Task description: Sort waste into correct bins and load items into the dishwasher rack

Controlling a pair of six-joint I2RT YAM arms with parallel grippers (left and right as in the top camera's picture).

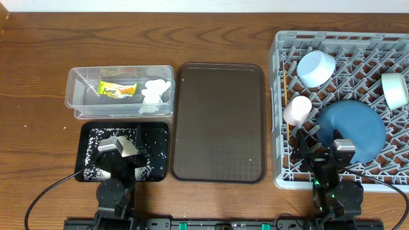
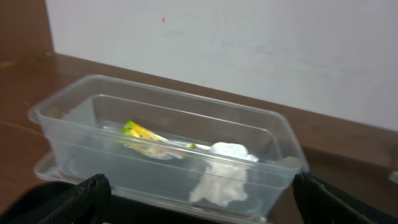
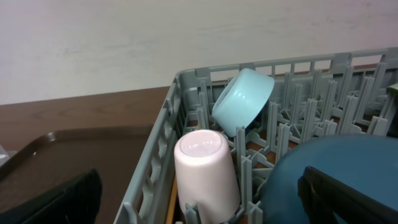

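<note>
Left gripper (image 1: 120,148): jaws fully apart, empty. Snack wrapper (image 2: 144,134) and tissue (image 2: 225,168) ahead in clear tub (image 2: 186,99), apparently binned as waste. Right gripper (image 1: 332,156): jaws wide, empty. Pink cup (image 3: 202,168) just ahead, inverted among dishwasher rack (image 3: 155,155) pegs, likely for draining.

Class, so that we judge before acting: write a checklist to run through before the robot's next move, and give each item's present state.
1. Snack wrapper in clear tub: ok.
2. Tissue in the tub: ok.
3. Rice grains on black tray: ok.
4. Blue plate, pink cup, pale blue bowl, mint bowl in rack: ok.
5. Chopsticks loaded: one visible in rack.
6. Left claw and right claw open, empty: ok.
</note>
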